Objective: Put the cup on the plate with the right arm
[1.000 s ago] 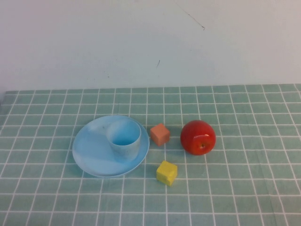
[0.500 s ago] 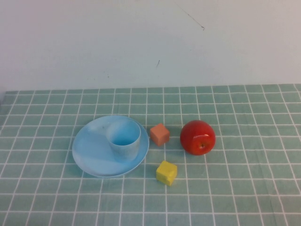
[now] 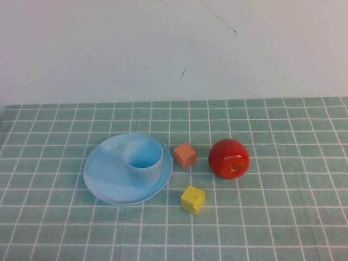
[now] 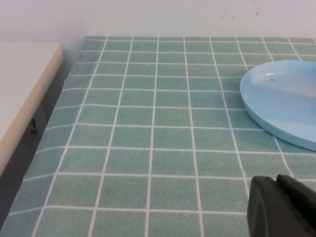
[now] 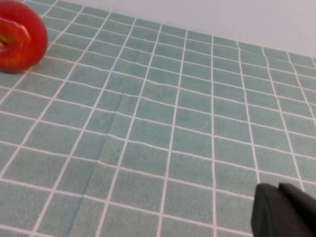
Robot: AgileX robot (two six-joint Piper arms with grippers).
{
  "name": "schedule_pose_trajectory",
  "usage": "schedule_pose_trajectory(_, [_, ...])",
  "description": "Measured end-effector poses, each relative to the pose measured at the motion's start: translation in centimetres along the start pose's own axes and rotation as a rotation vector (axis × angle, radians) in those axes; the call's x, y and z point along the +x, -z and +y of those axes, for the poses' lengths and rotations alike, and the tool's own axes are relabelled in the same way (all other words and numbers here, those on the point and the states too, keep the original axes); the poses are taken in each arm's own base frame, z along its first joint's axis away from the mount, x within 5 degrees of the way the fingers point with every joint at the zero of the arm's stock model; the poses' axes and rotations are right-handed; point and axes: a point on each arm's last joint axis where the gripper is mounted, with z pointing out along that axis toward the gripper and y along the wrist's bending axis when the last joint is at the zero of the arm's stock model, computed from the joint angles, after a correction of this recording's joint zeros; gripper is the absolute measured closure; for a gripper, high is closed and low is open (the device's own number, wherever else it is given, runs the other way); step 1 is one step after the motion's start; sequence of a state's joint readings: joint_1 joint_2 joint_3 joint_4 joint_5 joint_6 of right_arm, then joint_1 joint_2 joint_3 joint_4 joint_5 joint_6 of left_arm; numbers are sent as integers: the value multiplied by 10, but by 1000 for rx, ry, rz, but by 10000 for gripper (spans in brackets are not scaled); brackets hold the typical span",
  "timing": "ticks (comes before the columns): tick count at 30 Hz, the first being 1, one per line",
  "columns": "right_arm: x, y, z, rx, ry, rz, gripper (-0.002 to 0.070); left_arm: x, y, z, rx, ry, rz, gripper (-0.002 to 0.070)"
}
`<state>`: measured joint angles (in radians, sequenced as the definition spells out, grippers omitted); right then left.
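The light blue cup (image 3: 143, 161) stands upright on the right part of the light blue plate (image 3: 106, 176), left of the table's middle. Neither arm shows in the high view. In the left wrist view my left gripper (image 4: 277, 183) is shut and empty, well above the cloth, with the plate's rim (image 4: 261, 106) a short way beyond it. In the right wrist view my right gripper (image 5: 279, 190) is shut and empty over bare cloth, far from the cup, which is out of that view.
A red apple (image 3: 229, 158) sits right of the plate and shows in the right wrist view (image 5: 19, 37). An orange cube (image 3: 185, 155) lies between plate and apple. A yellow cube (image 3: 193, 199) lies nearer the front. The table's left edge (image 4: 64, 74) borders a beige surface.
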<state>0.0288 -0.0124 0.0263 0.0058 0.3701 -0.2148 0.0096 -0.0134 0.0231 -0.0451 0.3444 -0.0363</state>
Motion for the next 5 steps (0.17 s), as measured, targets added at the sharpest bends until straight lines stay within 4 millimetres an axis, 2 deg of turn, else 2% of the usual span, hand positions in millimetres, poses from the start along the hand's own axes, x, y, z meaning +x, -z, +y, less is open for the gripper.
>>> schedule_pose_trajectory(5, [0,0,0,-1,-6,-2,678,0,0,0,0,0,0,678])
